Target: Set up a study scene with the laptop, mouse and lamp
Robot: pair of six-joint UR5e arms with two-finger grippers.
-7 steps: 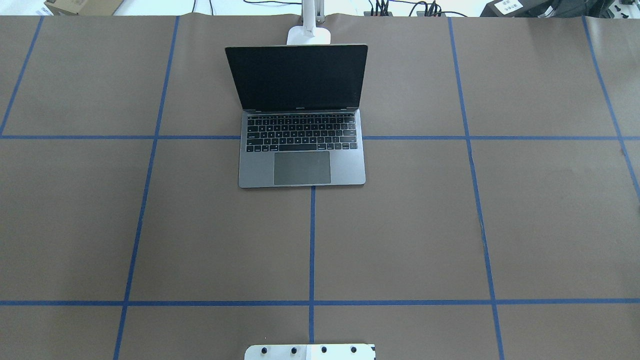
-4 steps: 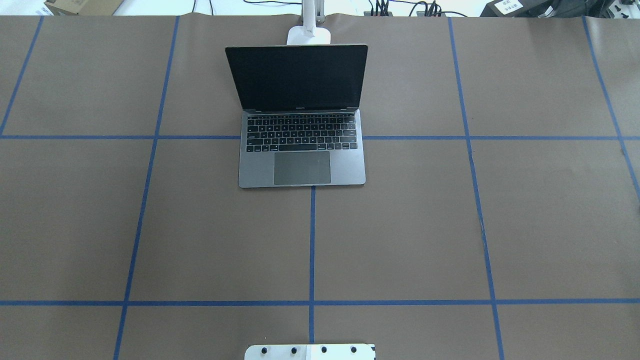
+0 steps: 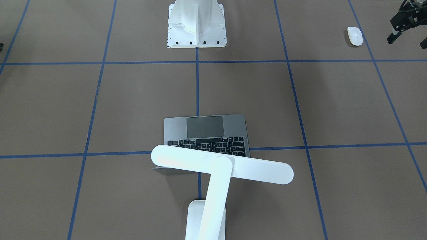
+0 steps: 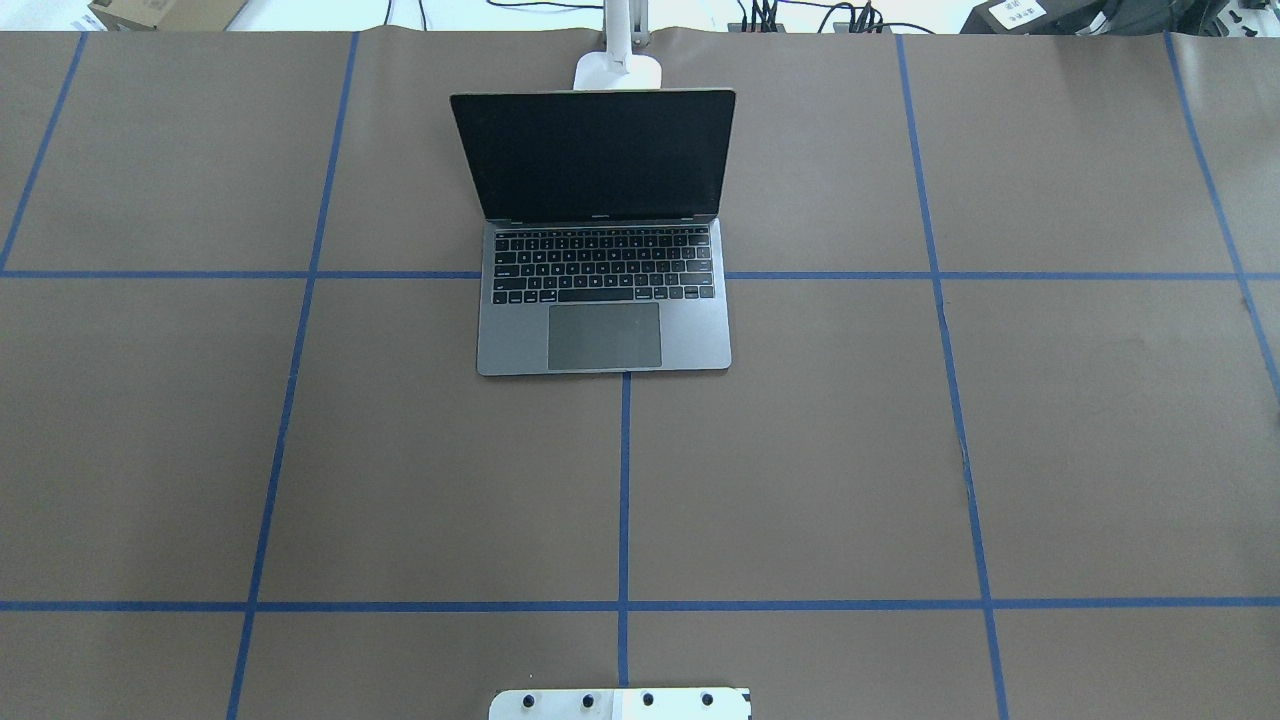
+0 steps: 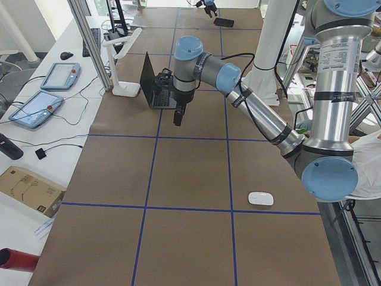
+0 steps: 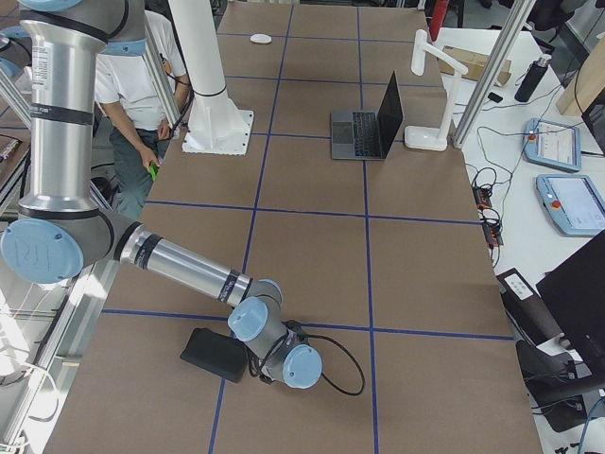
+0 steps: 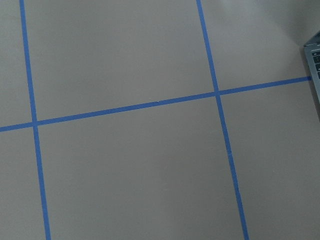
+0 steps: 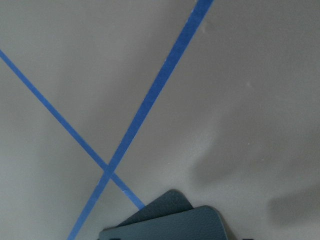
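The left gripper [image 3: 407,41] hangs high over the left part of the brown paper-covered table [image 4: 900,450]. Its two black fingers [image 3: 391,37] stand apart with nothing between them. Its wrist camera looks down on brown paper crossed by blue tape lines, with one corner of the laptop at the right edge.

Below and toward the robot's side lies the small glossy white oval mouse [image 3: 354,35]. It rests flat on the table close to a tape line, on the robot's left, well apart from the laptop.

The right gripper [image 5: 209,9] sits close over the table's far right end, beside a flat black square pad [image 6: 216,354]. Only the side views show this gripper, but its jaws are apart. Its wrist camera catches a rounded corner of the pad near a crossing of tape lines.

The slim space-grey metal laptop [image 4: 604,300] stands open mid-table toward the operators' edge, its screen dark and its keyboard and trackpad facing the robot. Just behind its lid stands the white desk lamp [image 3: 220,165], with its base on the table and its slanted arm rising. The long flat bar head reaches over the top of the lid.

A white bolted pedestal [image 3: 196,23] stands at the robot's edge, in line with the laptop. A person in a white shirt [image 6: 132,85] is beside it, off the table.
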